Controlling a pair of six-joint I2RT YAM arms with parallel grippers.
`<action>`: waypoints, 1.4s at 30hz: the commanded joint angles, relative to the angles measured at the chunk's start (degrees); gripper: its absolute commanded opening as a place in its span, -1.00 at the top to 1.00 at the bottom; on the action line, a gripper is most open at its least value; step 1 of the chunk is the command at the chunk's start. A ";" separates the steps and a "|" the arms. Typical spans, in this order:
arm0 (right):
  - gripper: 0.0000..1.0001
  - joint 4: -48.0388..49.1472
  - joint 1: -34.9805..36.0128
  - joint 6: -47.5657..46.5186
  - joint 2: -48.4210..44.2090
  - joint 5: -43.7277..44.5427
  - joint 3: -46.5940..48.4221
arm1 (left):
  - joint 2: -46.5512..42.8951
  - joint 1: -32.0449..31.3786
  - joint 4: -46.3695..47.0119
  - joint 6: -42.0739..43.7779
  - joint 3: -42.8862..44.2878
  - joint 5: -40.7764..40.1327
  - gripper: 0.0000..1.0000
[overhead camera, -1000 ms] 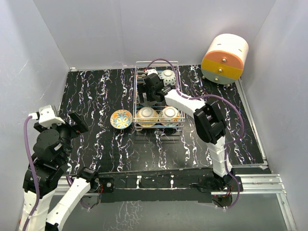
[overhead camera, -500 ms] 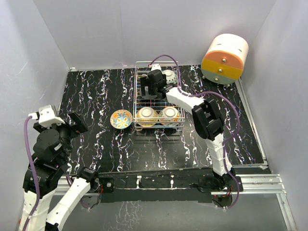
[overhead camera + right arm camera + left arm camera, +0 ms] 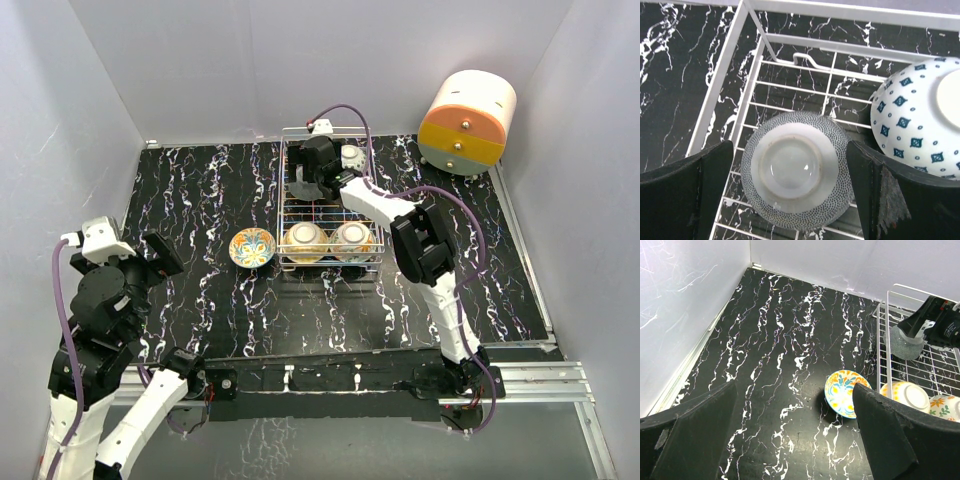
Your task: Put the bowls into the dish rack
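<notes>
Right gripper, upper centre of the top view, hangs over the far left corner of the dish rack. Its fingers are spread and straddle the dotted bowl, which sits foot-up, likely to drain. A gap shows beside one finger, so I judge it released. Diamond-patterned bowl just beside it, near-row bowls below. Floral bowl on the table, left of the rack, not yet loaded. Left gripper spread, empty, lower left.

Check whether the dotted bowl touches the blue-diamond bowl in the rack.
Apart. Right wrist view shows rack wire between dotted bowl and blue-diamond bowl.
</notes>
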 commanded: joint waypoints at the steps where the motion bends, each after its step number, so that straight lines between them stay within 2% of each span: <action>1: -0.98 5.68 -0.47 -1.28 0.97 1.81 3.68 | 0.87 -0.19 0.11 1.03 0.32 -1.17 -0.94; 3: -0.98 7.28 -0.41 -1.36 -1.07 1.91 0.80 | 0.78 -0.19 -0.01 1.03 0.16 -1.17 -0.94; 9: -0.99 18.49 -0.28 -2.84 -14.22 2.23 -15.97 | 0.91 -0.22 0.22 1.08 -0.12 -0.78 -0.94; 14: -0.98 12.91 -0.30 -3.35 -19.76 -0.99 -18.83 | 0.51 -0.21 0.63 0.16 -0.69 -0.10 -0.94; 20: -0.98 13.46 -0.33 -2.70 -23.99 -4.48 -25.16 | 0.45 -0.19 0.25 -0.11 -0.55 0.23 -0.94; 23: -0.99 10.12 -0.32 -2.76 -22.67 -7.06 -23.81 | 0.43 -0.25 -0.05 -0.11 -0.33 -0.10 -0.94; 27: -0.99 0.58 -0.37 -2.94 -17.35 -12.77 -15.98 | 0.34 -0.19 0.04 -0.13 -0.13 -0.12 -0.94; 30: -1.00 -4.53 -0.47 -2.32 -14.26 -13.91 -11.82 | 0.34 -0.23 0.15 -0.12 -0.29 -0.12 -0.94; 42: -1.00 -6.18 -0.91 -1.44 -10.30 -10.58 -9.51 | 1.10 -0.21 0.76 0.15 -0.96 -0.12 -0.94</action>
